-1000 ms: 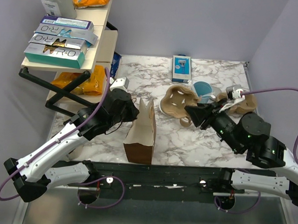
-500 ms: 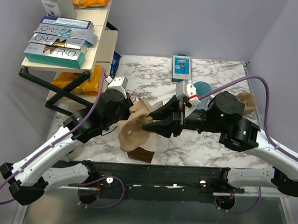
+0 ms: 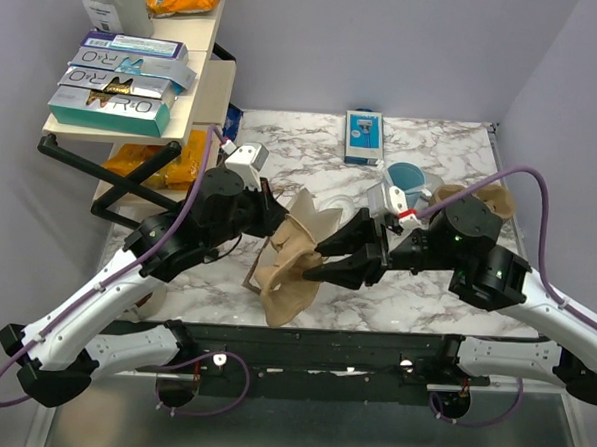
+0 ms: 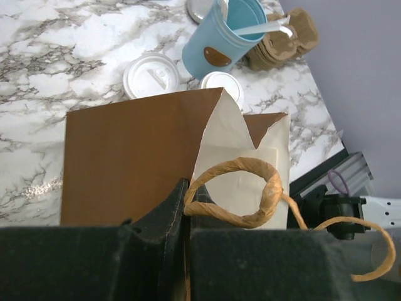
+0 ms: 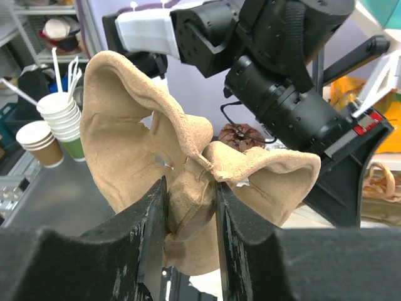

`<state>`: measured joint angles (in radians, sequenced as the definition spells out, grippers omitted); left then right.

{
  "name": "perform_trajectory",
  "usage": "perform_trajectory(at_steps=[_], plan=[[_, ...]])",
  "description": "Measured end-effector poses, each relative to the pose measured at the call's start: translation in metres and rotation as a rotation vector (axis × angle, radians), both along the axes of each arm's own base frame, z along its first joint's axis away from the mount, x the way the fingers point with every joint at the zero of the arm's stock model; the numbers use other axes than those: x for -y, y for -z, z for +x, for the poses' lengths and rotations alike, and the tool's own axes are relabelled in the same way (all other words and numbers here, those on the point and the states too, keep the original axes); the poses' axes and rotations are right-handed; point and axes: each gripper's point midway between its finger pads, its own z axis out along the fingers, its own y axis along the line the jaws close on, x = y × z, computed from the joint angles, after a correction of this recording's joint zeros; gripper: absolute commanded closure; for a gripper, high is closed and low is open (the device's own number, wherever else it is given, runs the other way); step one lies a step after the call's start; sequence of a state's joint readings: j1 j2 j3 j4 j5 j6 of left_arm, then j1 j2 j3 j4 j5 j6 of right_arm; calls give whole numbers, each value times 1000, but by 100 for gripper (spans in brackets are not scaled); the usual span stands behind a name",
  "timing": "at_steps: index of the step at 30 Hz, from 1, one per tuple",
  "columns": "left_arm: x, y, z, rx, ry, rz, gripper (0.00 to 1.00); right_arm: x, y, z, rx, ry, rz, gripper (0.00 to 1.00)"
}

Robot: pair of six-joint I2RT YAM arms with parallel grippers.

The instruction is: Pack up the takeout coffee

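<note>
My left gripper (image 4: 187,202) is shut on the top edge of a brown paper bag (image 4: 125,157), beside its twisted paper handle (image 4: 250,188). It holds the bag up, tilted toward the right arm. My right gripper (image 5: 191,207) is shut on the centre post of a brown pulp cup carrier (image 3: 299,246), held at the bag's mouth in the middle of the table. Two round white lids (image 4: 152,75) (image 4: 223,84) lie behind the bag. The takeout coffee cup is hidden.
A light-blue mug (image 3: 405,179) stands at the back right beside a stack of pulp carriers (image 3: 492,200). A boxed razor (image 3: 363,137) lies at the far edge. A wooden shelf (image 3: 133,125) with boxes and snack bags fills the left side.
The right gripper brought the carrier from the back right over to the bag's mouth. The left gripper lifted and tilted the bag toward it.
</note>
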<state>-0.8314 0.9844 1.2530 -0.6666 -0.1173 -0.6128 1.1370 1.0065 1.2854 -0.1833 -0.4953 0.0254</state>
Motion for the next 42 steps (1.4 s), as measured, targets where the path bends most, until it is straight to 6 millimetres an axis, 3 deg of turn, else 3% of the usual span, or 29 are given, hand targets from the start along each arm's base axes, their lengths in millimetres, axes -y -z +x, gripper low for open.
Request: perform_trajectory(at_steps=[10,16,29,42], plan=[[3,13,3,-17,33,50,100,-5,51,38,-105,-13,-97,72],[2,14,5,-8,34,63,100,-5,64,40,-126,-52,-130,73],[12,18,4,-21,70,47,100,16,80,40,-143,-4,-147,73],[19,13,0,-22,105,16,100,15,103,53,-209,66,-225,74]])
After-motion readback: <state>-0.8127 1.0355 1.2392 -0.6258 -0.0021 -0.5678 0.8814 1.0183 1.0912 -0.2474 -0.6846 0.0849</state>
